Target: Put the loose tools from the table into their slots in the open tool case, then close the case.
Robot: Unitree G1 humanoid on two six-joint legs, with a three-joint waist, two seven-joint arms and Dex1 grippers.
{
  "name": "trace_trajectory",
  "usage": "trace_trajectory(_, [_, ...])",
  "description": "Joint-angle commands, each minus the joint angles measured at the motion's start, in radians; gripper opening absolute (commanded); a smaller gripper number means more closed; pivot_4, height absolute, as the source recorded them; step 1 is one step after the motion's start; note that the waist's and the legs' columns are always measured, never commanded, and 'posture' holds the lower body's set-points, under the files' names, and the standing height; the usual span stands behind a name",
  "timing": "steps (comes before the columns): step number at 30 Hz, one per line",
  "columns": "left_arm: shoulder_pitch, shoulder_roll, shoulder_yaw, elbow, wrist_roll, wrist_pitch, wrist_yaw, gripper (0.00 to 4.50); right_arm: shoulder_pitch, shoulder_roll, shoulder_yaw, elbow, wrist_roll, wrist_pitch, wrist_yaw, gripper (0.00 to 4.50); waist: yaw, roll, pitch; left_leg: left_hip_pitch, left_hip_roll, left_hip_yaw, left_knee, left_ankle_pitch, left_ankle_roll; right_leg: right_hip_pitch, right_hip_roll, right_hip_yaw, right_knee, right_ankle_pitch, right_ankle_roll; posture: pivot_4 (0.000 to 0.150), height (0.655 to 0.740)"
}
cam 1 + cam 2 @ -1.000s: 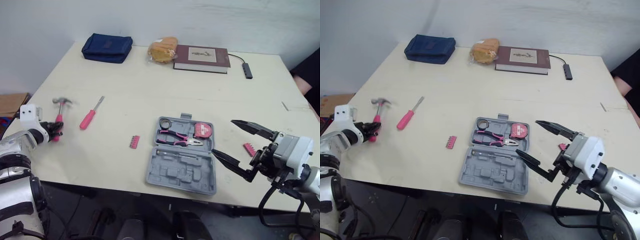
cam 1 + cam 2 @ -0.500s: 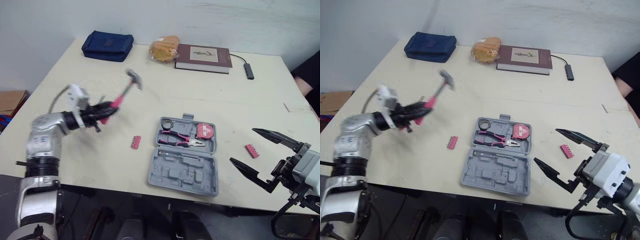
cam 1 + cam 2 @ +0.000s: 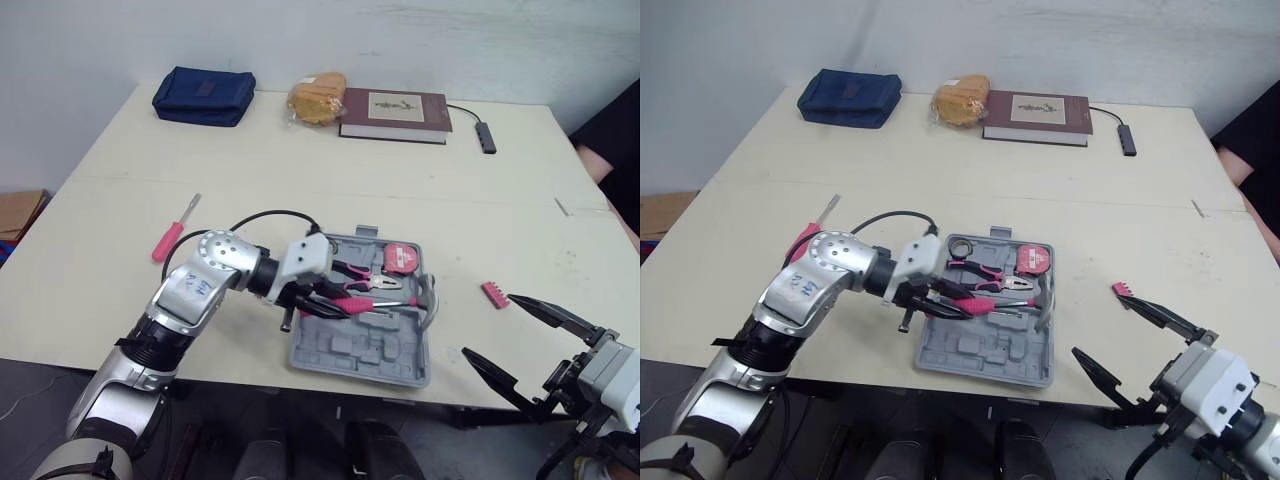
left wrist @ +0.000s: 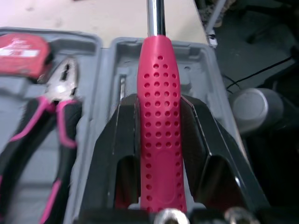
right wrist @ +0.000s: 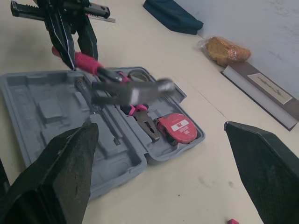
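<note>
- the left pincer is clamped on the hammer. in the left wrist view, a pink rubbery grip pitted with round holes is seen between smooth black fingers, with a chrome shaft running ahead.
- the grey moulded plastic tool case lies directly under this pincer.
- in the right wrist view, the steel hammer head is seen above the pliers, near the round red tape measure.
- the right pincer is spread wide, with a pink bit strip just beside its upper fingertip.

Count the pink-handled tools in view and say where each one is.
3. The screwdriver lies on the table left of the tool case; the pliers sit inside it; the left gripper holds the hammer over it. The arm may hide others.
</note>
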Motion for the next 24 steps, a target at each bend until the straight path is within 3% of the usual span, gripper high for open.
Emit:
trace_trajectory(1, [-0.031,0.034,-0.081,-0.034,0.081,-0.005,-0.009,0.54,0.028,0.026,-0.015,-0.029,-0.016,-0.048,-0.008,4.5,0.002,0.001,0.001,0.0,0.0,0.0,0.0,0.0,0.0,0.0,0.0,0.0,0.0,0.0,0.0,0.15,0.74])
trace_trajectory(8, [-0.059,0.004,-0.094,-0.046,0.108,0.088,0.06,0.54,0.066,0.051,-0.008,-0.038,-0.026,-0.074,-0.017,4.5,0.008,0.002,0.001,0.0,0.0,0.0,0.001,0.0,0.0,0.0,0.0,0.0,0.0,0.0,0.0,0.15,0.74])
trace_trajectory(24, [-0.078,-0.028,-0.188,-0.001,0.207,0.049,0.065,0.54,0.072,0.07,0.044,0.008,-0.054,-0.138,-0.01,4.5,0.017,0.002,0.001,0.0,0.0,-0.001,0.001,0.0,0.0,0.0,0.0,0.0,0.0,-0.001,0.0,0.15,0.74])
